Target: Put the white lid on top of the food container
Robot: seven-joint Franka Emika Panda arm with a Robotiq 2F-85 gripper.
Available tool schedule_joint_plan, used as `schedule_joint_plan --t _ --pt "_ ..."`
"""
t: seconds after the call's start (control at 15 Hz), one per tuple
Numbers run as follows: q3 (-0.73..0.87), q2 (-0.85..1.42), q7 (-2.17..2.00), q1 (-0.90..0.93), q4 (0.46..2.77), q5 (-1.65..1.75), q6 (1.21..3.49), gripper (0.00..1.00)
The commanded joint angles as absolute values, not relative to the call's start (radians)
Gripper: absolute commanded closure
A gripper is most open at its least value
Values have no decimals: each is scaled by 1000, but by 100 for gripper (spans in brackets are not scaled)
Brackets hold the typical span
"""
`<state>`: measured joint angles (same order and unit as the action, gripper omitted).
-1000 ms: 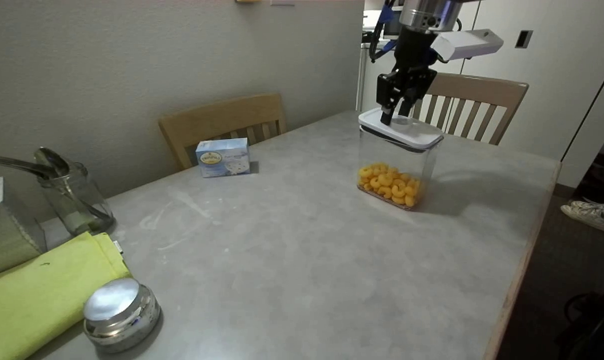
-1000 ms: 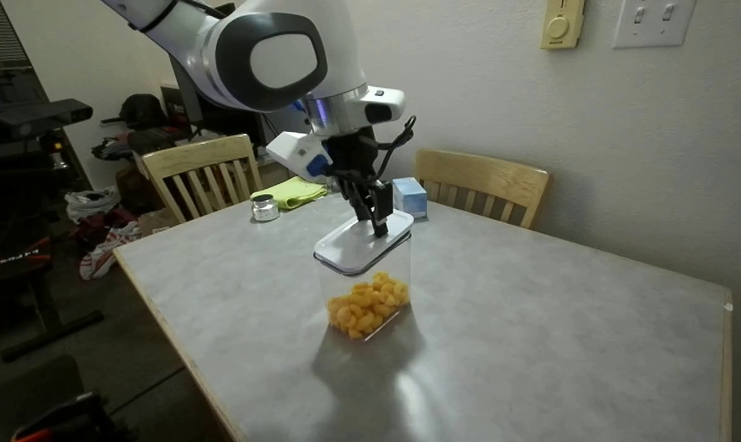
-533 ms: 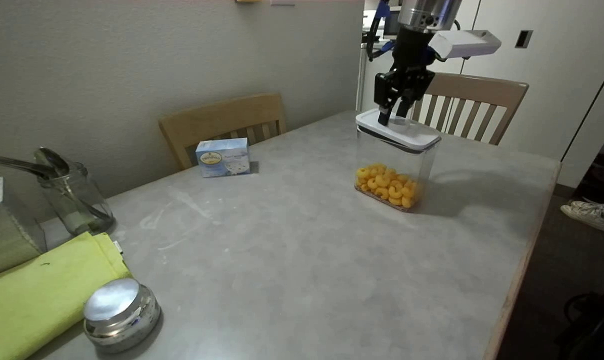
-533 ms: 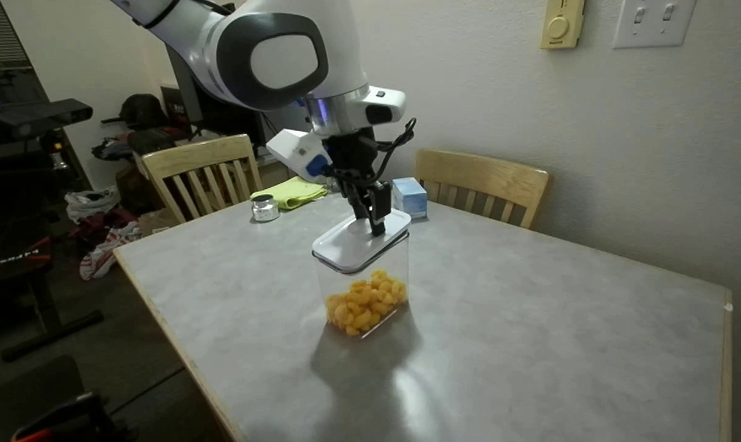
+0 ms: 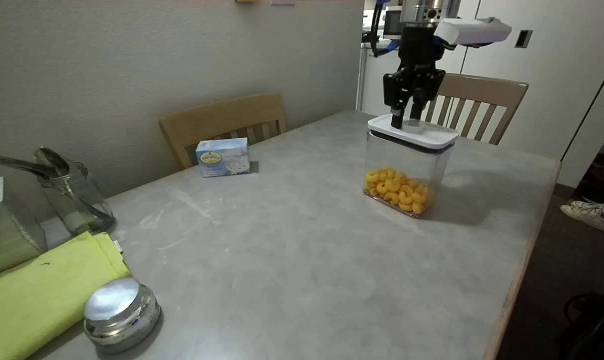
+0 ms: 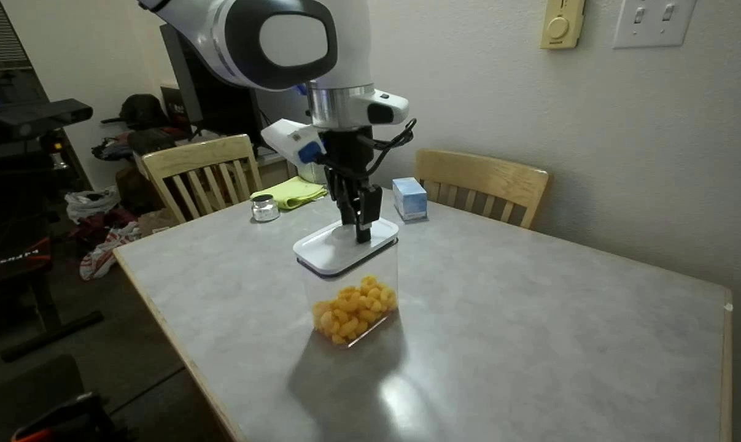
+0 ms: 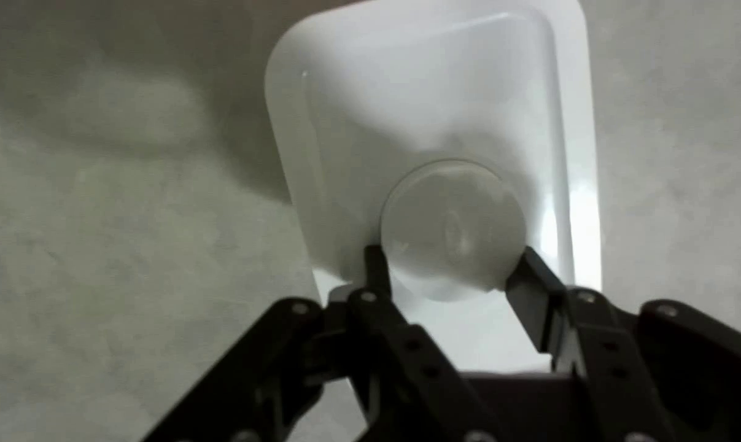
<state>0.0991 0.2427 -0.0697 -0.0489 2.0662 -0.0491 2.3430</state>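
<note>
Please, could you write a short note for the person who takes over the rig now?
Gripper: closed on the round knob of the white lid.
Things: white lid on top of the upright food container, yellow-orange food inside.
Done: white lid placed.
Left: probably only releasing and backing away. I cannot tell if it is pressed fully down or if the base touches the table; check first.

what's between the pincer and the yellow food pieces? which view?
The white lid, then the upper part of the food container it sits on: pincer above, yellow food pieces below. Both exterior views show it.
</note>
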Motion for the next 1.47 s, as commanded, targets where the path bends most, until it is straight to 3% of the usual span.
schedule_joint_plan --t 0.0,0.93,1.0,1.07,1.13,1.33,1.4 --pt "91 243 -70 -66 2036 -63 2279 74" --pt "92 257 -73 -62 2036 -48 2304 74" --pt "93 261 -73 -62 2033 -44 2304 54" --pt "92 263 -70 -62 2032 -44 2305 24" --pt "92 265 -71 -62 2030 -43 2305 23" --pt "93 267 -69 -61 2026 -39 2312 3" --pt "93 268 -69 -61 2023 -38 2311 1"
